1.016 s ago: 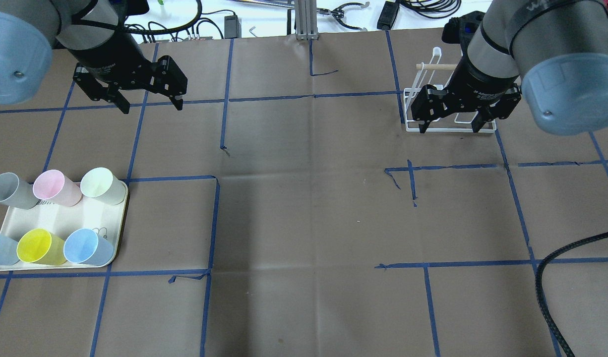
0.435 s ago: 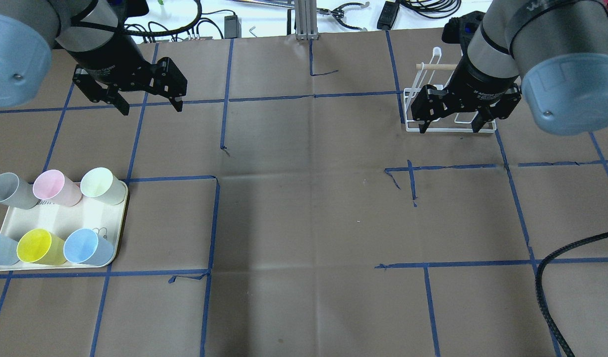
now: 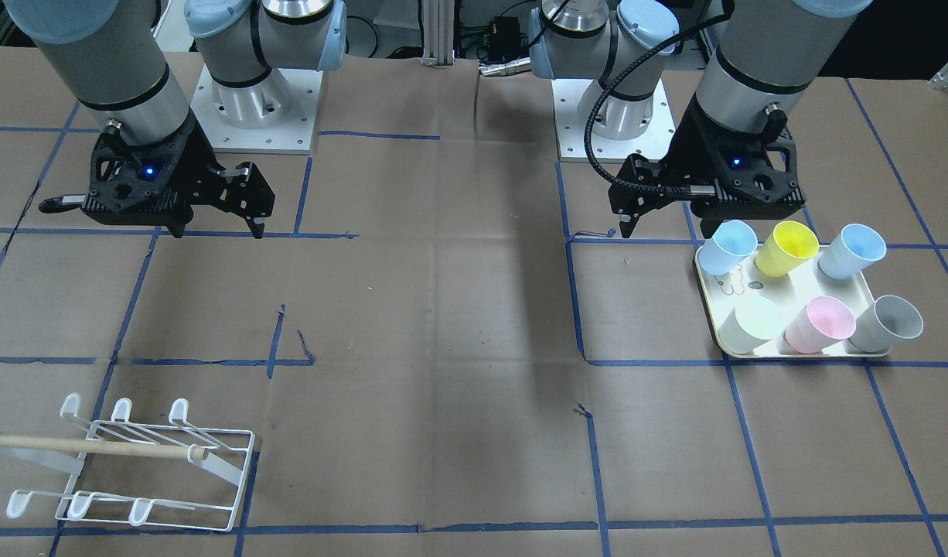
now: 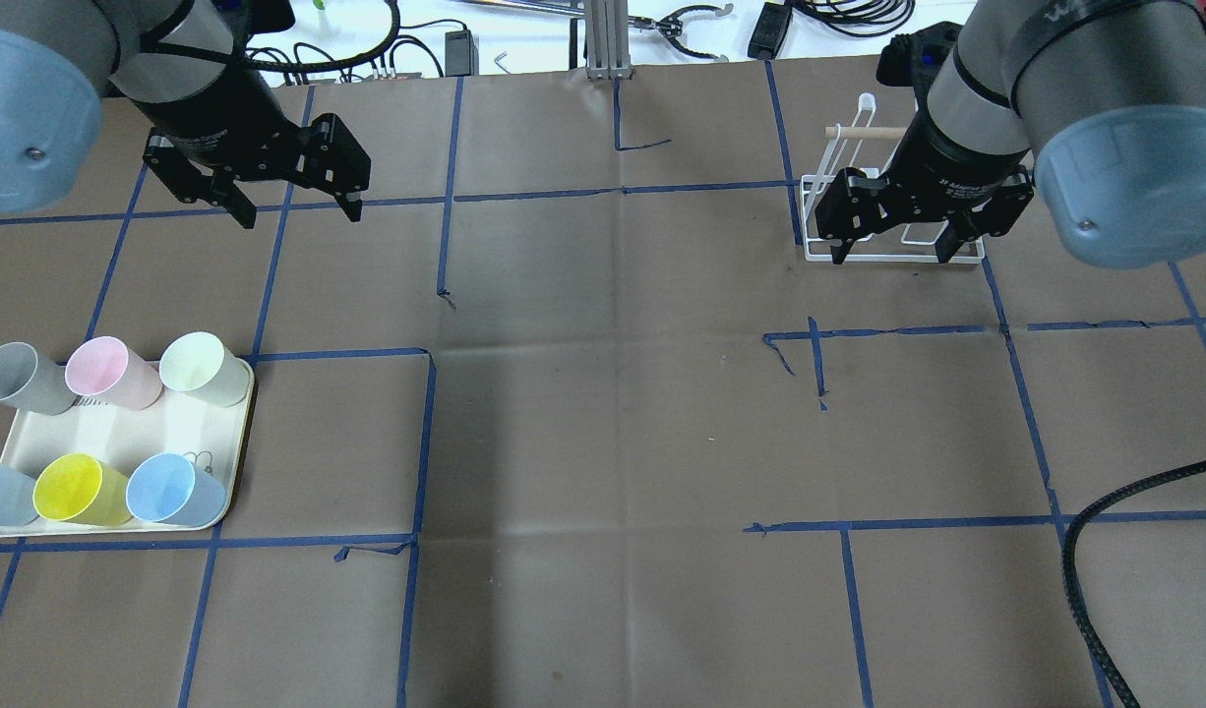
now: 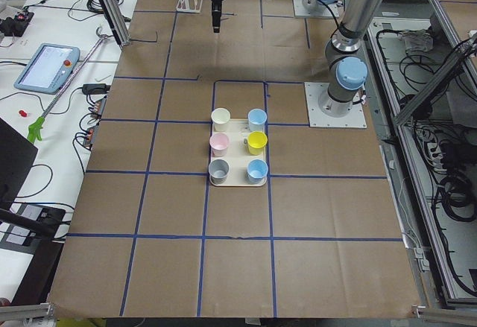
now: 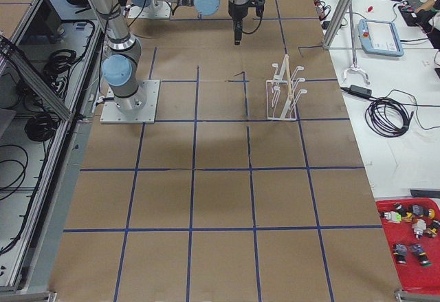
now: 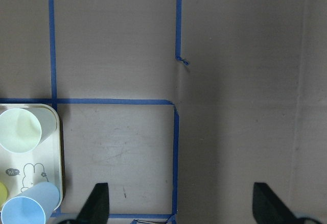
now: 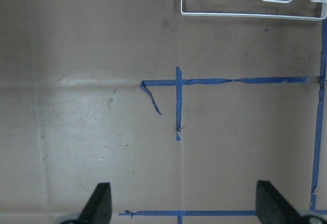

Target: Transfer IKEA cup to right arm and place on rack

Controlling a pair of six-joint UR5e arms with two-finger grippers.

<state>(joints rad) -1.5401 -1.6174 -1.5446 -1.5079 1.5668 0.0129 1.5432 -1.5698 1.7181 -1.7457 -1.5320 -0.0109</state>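
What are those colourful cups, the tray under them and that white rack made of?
Cups: likely matte plastic, with smooth pastel walls. Tray: cream, probably plastic, with a printed rabbit. Rack: thin white-coated wire, probably metal; its dowel looks like bare light wood.

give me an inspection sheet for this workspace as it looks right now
surface: table covered in creased brown paper with a blue tape grid.
job's things: grey cup, pink cup, pale green cup, yellow cup and two blue cups stand upright on the cream tray; rack holds no cup.
clutter: nothing seen.
grippers: left claw open, empty, raised, apart from the tray; right claw open, empty, raised, apart from the rack.
cables: black braided cable loops down the left arm to its wrist.
surroundings: teach pendant and red parts tray off the table.
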